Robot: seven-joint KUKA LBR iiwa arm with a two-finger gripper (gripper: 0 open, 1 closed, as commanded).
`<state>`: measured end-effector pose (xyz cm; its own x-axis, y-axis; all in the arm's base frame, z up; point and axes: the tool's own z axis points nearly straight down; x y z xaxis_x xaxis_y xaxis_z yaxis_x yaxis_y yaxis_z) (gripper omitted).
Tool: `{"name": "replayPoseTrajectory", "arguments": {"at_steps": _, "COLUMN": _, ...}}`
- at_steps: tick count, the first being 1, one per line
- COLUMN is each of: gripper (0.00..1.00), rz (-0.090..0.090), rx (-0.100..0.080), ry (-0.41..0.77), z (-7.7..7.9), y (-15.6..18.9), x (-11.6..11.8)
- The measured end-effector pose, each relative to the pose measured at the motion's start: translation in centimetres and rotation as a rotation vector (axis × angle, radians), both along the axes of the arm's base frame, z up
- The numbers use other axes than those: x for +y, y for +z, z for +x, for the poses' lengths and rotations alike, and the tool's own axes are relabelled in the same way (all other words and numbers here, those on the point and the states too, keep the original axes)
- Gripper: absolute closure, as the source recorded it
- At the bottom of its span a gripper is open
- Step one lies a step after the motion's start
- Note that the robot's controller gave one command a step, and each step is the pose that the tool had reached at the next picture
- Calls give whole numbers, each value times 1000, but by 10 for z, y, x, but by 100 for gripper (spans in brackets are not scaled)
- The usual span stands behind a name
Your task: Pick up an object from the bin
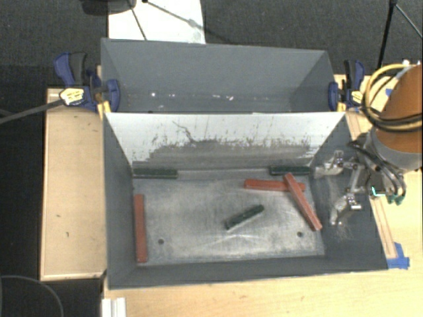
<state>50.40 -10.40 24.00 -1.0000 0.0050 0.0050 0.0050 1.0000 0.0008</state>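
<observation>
Over the right-hand slope of the bin (218, 71), clear of the flat floor, hangs the claw (336, 191); its two metal fingers (328, 171) stand wide apart with nothing between them, one toward the far side and one toward the near side. Nearest to it is a slanted red stick (304, 203), lying tilted just to the claw's left; its long axis runs from far-left to near-right, so its near end comes closest to the right wall and to the claw's near finger. Its far end rests on a second red stick (268, 185), which lies left-to-right along the far edge of the floor; a dark green stick (291, 170) rests just beyond them at the foot of the far wall. Well apart from the claw are a short green stick (243, 217) in the middle of the floor, another green one (155, 173) at the far left, and a third red stick (139, 228) along the left wall. Nothing is lifted yet. By my reckoning the pick turns on one relation: the slanted red stick lies left of the claw and lower, and the fingers seem spread nearly along its length rather than across it. A shift left, a turn of the wrist and a descent would be called for to straddle it.
</observation>
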Motion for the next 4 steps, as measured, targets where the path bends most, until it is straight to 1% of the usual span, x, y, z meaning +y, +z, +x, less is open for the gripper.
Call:
{"name": "replayPoseTrajectory", "arguments": {"at_steps": 1, "gripper": 0, "rz": -2, "rx": -8, "ry": 4, "z": 2, "y": 4, "x": 0}}
{"name": "replayPoseTrajectory", "arguments": {"at_steps": 2, "gripper": 0, "rz": -3, "rx": -13, "ry": 85, "z": 12, "y": -30, "x": 12}}
{"name": "replayPoseTrajectory", "arguments": {"at_steps": 3, "gripper": 0, "rz": -1, "rx": -11, "ry": 39, "z": 13, "y": -88, "x": 15}}
{"name": "replayPoseTrajectory", "arguments": {"at_steps": 4, "gripper": 0, "rz": -1, "rx": -9, "ry": -17, "z": 34, "y": -139, "x": 19}}
